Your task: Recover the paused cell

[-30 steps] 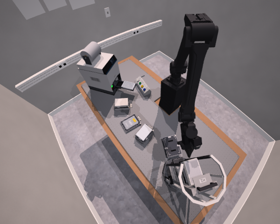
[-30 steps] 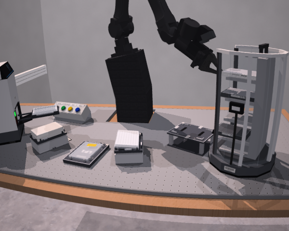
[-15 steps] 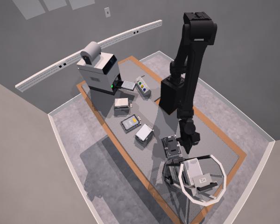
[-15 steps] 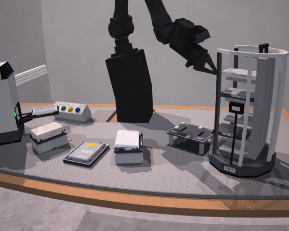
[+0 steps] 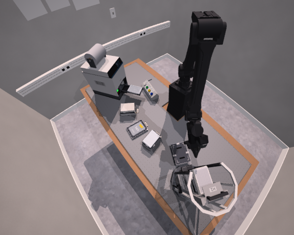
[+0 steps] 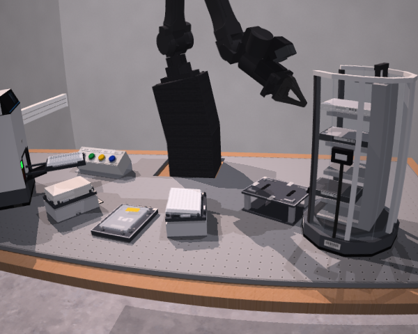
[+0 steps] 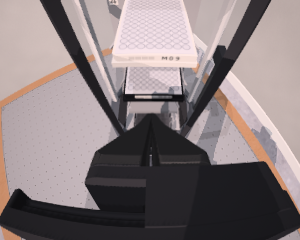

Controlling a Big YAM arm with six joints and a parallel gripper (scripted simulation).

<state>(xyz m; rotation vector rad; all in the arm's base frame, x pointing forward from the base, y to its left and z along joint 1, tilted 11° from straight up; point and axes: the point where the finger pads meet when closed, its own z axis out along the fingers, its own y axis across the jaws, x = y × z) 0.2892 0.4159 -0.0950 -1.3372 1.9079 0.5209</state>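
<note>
My gripper (image 5: 195,153) (image 6: 302,102) (image 7: 150,119) is shut and empty. It hangs in the air just in front of the plate hotel H1 (image 5: 212,189) (image 6: 350,241), level with its upper slots and pointing at them. In the wrist view a white plate (image 7: 154,30) (image 6: 344,104) lies in the top slot with its labelled end towards me, and a second plate (image 7: 153,82) (image 6: 341,133) lies in the slot below. I cannot tell how deep each sits. The black recovery nest N6 (image 5: 180,152) (image 6: 274,190) stands empty below the gripper.
Two shakers each carry a plate, one (image 5: 151,139) (image 6: 185,201) in the middle, one (image 5: 127,107) (image 6: 67,188) near the sealer SEAL (image 5: 104,77) (image 6: 0,143). The lid park (image 5: 136,129) (image 6: 125,220) between them holds a lid. A plate (image 5: 134,89) (image 6: 64,158) lies on SEAL's tray, beside PANEL (image 5: 149,92) (image 6: 104,161).
</note>
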